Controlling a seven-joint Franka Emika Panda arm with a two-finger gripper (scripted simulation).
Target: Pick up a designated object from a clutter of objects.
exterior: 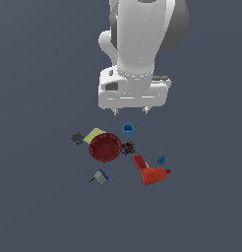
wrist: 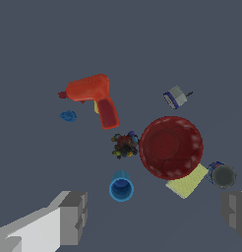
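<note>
The designated object (exterior: 128, 147) is a tiny dark lump speckled red, yellow, green and blue, lying between the red ribbed bowl (exterior: 105, 146) and the red-orange drill (exterior: 150, 171). It shows in the wrist view (wrist: 125, 145) beside the bowl (wrist: 170, 146) and below the drill (wrist: 95, 96). The small blue cup (exterior: 128, 129) stands just behind it, below it in the wrist view (wrist: 121, 187). My gripper (exterior: 130, 111) hangs open and empty well above the clutter; its grey fingers (wrist: 74, 216) frame the wrist view, apart from every object.
A yellow block (exterior: 93, 135) lies half under the bowl, with a dark grey round thing (exterior: 76, 138) beside it. A small grey bit (exterior: 100, 177) lies in front of the bowl. A tiny blue piece (exterior: 161, 160) sits near the drill.
</note>
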